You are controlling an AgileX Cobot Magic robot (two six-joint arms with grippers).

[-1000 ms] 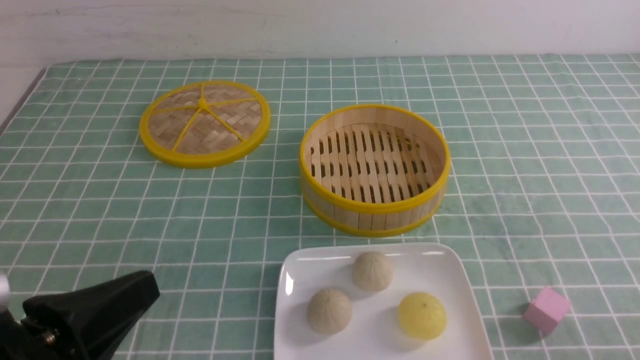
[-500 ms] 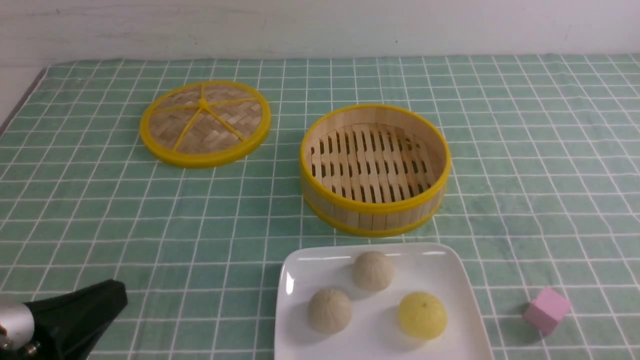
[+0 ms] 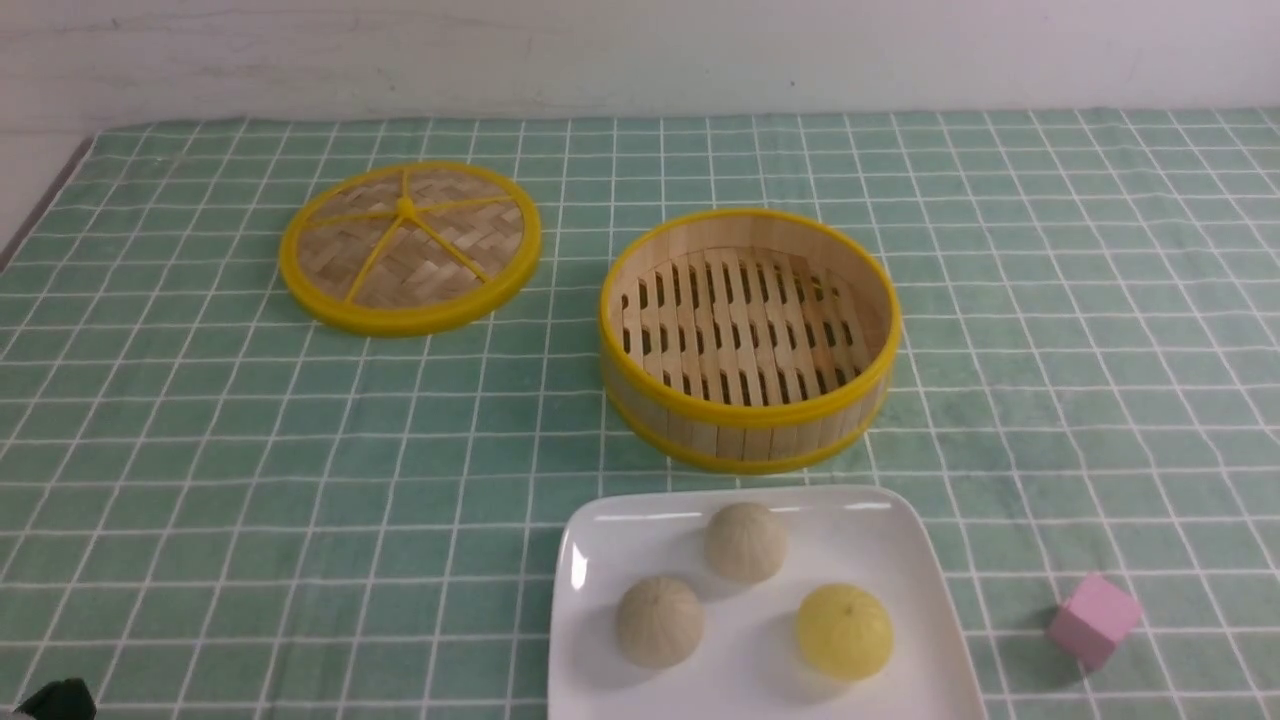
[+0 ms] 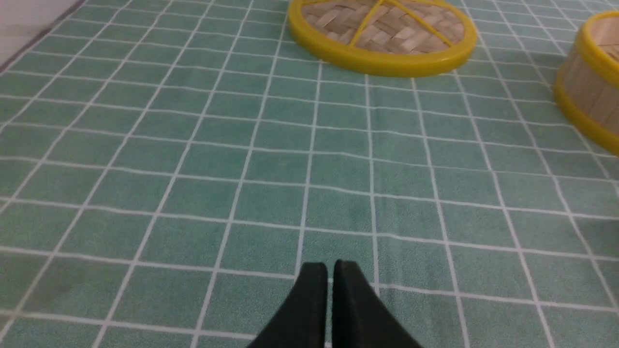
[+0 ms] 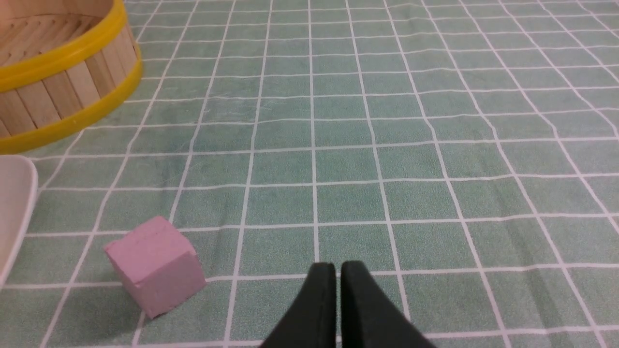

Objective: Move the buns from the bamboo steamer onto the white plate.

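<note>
Three buns lie on the white plate at the front: a beige bun at the back, another beige bun at the front left, and a yellow bun at the front right. Behind the plate the bamboo steamer stands with nothing in it. My left gripper is shut and holds nothing, low over bare cloth at the front left; only its tip shows in the front view. My right gripper is also shut with nothing in it, near the pink cube, and is out of the front view.
The steamer's flat woven lid lies at the back left. A pink cube sits on the green checked cloth to the right of the plate. The table's left edge runs along the far left.
My left gripper has drawn back toward the front left corner and has nearly left the front view. The buns, plate and steamer have not moved.
</note>
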